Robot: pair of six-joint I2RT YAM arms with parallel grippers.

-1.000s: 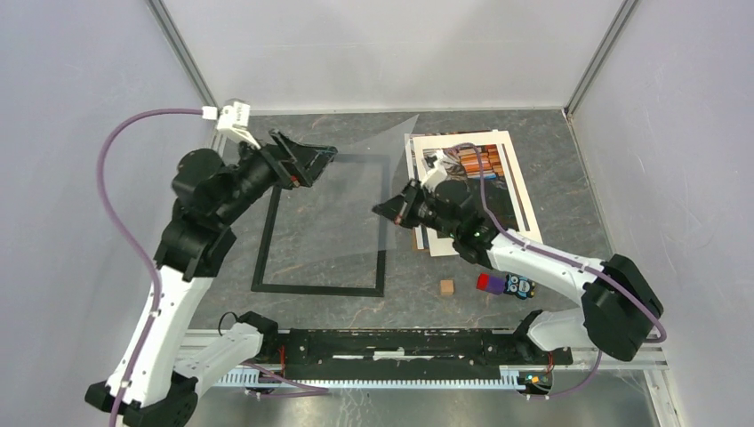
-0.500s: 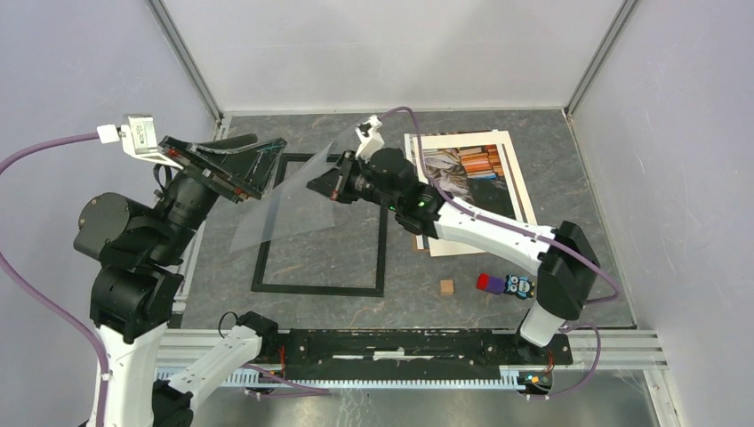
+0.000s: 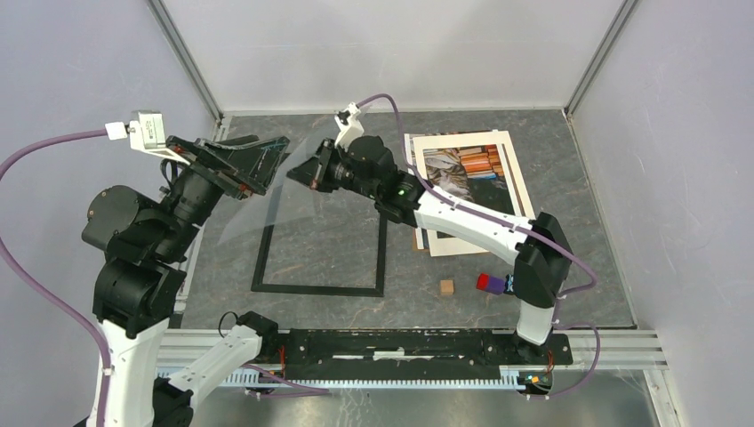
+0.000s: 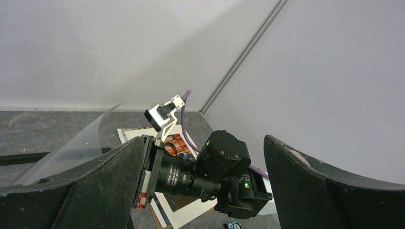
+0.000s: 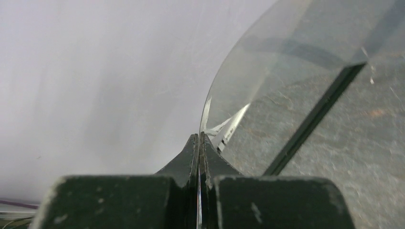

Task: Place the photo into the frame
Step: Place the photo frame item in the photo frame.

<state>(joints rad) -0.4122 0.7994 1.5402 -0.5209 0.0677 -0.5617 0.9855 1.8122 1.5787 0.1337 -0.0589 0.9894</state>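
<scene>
It was a robot lab cell. Plain pale walls point(image 3: 391, 53) and metal corner posts point(image 3: 185, 58) stood beyond the right gripper point(image 3: 300, 173), a dark tabletop point(image 3: 569, 178) below it.

The frame point(image 3: 320, 289) is laid flat on the table point(image 3: 569, 231). Just right of the frame, the photo point(image 3: 476, 162) is laid flat. Above the frame's far left corner, a clear sheet point(image 3: 276, 200) is held tilted in the air, pinched at its right edge by the right gripper point(image 3: 307, 171). The left gripper point(image 3: 267, 165) is held spread at the sheet's left side. Right of the frame's near right corner a block point(image 3: 447, 286) is set, and a toy point(image 3: 507, 285) further right.
</scene>
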